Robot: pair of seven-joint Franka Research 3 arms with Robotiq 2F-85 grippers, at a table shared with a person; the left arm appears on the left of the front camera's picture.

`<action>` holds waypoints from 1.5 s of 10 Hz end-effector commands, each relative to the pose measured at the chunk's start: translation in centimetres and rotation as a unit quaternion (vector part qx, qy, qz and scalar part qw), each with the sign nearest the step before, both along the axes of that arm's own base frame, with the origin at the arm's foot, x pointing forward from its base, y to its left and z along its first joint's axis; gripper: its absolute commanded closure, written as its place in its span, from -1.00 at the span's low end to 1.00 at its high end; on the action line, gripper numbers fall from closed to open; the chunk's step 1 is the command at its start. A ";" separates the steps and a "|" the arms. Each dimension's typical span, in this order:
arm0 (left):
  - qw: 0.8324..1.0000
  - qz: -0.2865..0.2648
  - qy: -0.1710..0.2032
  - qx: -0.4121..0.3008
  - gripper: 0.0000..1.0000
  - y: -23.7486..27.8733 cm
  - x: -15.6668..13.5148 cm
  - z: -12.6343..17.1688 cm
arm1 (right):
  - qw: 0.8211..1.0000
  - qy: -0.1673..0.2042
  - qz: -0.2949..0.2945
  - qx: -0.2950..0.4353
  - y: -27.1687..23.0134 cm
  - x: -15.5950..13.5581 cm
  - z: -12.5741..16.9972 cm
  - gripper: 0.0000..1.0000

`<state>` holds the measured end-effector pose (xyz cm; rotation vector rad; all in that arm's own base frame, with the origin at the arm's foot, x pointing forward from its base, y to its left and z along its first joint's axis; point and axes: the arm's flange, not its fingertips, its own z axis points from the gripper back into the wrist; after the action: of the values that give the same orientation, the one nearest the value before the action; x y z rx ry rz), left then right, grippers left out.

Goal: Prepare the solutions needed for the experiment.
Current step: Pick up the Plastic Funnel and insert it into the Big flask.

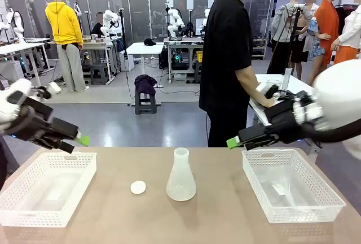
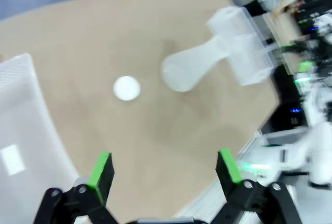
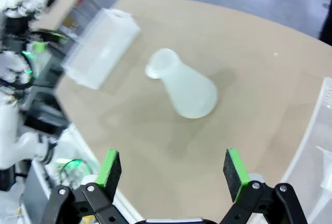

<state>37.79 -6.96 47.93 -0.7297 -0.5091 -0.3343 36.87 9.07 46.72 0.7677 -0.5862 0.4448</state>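
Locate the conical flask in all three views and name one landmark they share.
Front view: flask stands upright in the middle, right of a small white disc.
Left wrist view: flask upper middle, beyond the disc.
Right wrist view: flask centre, neck pointing upper left.
Shared landmark: the left basket, at picture left in every view.

Two grippers, two white baskets, one frosted conical flask, one small white disc, one table.

A lab hall: white workbenches, a stool, grey floor, panelled back wall.
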 end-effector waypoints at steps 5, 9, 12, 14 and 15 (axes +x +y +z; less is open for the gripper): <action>0.969 -0.034 0.151 -0.194 -1.00 6.1 0.8 2.4 | 0.974 0.135 -0.012 0.183 -7.2 0.3 0.8 -1.00; 0.946 -0.080 0.129 -0.287 -1.00 6.1 0.6 2.4 | 0.959 0.188 -0.009 0.211 -9.1 1.0 1.3 -1.00; 0.941 -0.080 0.144 -0.297 -1.00 4.6 0.9 1.7 | 0.949 0.194 0.002 0.248 -9.5 1.1 1.3 -1.00; 0.941 -0.086 0.146 -0.292 -1.00 4.1 1.0 1.5 | 0.949 0.181 0.013 0.258 -9.4 1.1 1.2 -1.00; 0.951 -0.064 0.130 -0.274 -1.00 3.9 1.3 1.3 | 0.964 0.129 -0.004 0.231 -8.7 0.8 1.5 -1.00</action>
<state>38.62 -3.02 48.97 -1.3506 -0.2482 -0.2101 37.63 -0.39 48.38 1.3002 -0.3534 0.1530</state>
